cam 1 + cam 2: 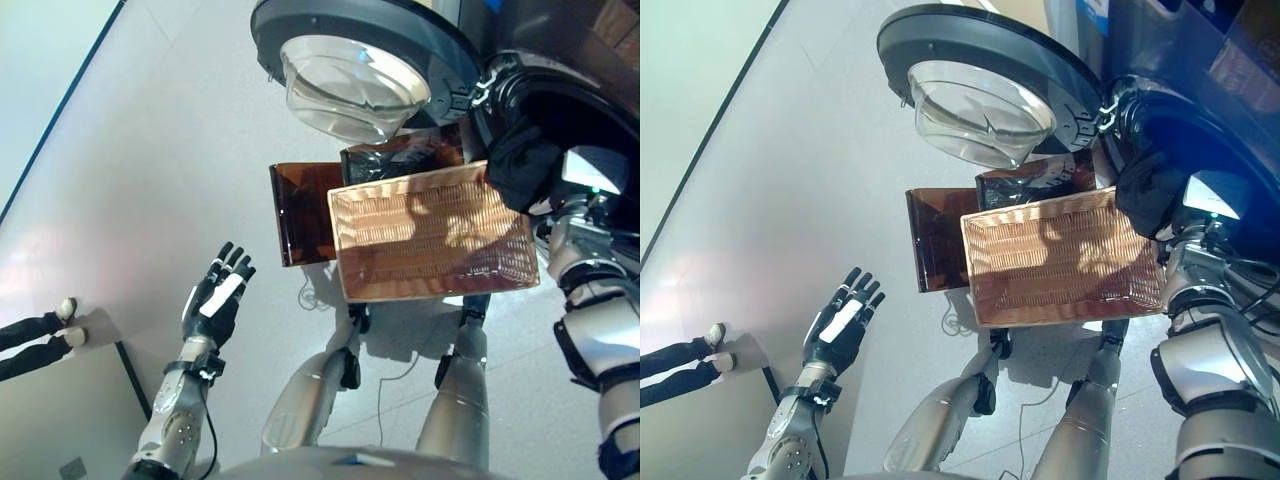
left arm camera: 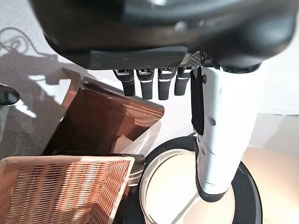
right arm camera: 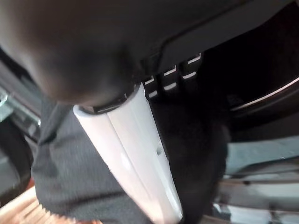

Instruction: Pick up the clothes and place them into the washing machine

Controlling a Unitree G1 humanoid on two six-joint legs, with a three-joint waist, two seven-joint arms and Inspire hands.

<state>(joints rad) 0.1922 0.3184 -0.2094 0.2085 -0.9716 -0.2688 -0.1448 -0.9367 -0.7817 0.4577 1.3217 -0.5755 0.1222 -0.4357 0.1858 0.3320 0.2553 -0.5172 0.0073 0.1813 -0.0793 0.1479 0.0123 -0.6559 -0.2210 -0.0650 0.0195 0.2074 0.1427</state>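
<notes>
Wicker, tightly woven and pale tan, makes up the shallow rectangular basket [image 1: 430, 235] in front of the washing machine [image 1: 1200, 90]; it looks empty, sunlight and shadow lying across its ribbed floor. Beside and partly under it lies a glossy brown translucent panel [image 1: 300, 210], smooth and hard, with a darker shiny piece [image 1: 400, 160] just behind the basket. The washer's round door [image 1: 355, 60] stands swung open, a thick dark-grey ring around a clear bulging glass bowl. A black, soft, finely knitted garment [image 1: 1150, 195] hangs bunched at the dark drum opening, above the basket's far corner; the right hand [image 3: 131, 154] is against it, its white-covered thumb lying across the grey-black weave and its fingers spread open against the cloth. The left hand [image 1: 220, 295] is raised off to the side over the floor, palm facing inward, fingers straight and spread, empty. Pale grey floor [image 1: 160, 180], smooth and faintly glossy, runs to a light wall edged by a dark skirting line. A person's dark-clad legs and pale shoes [image 1: 65, 320] show at the left edge. No writing can be read.
</notes>
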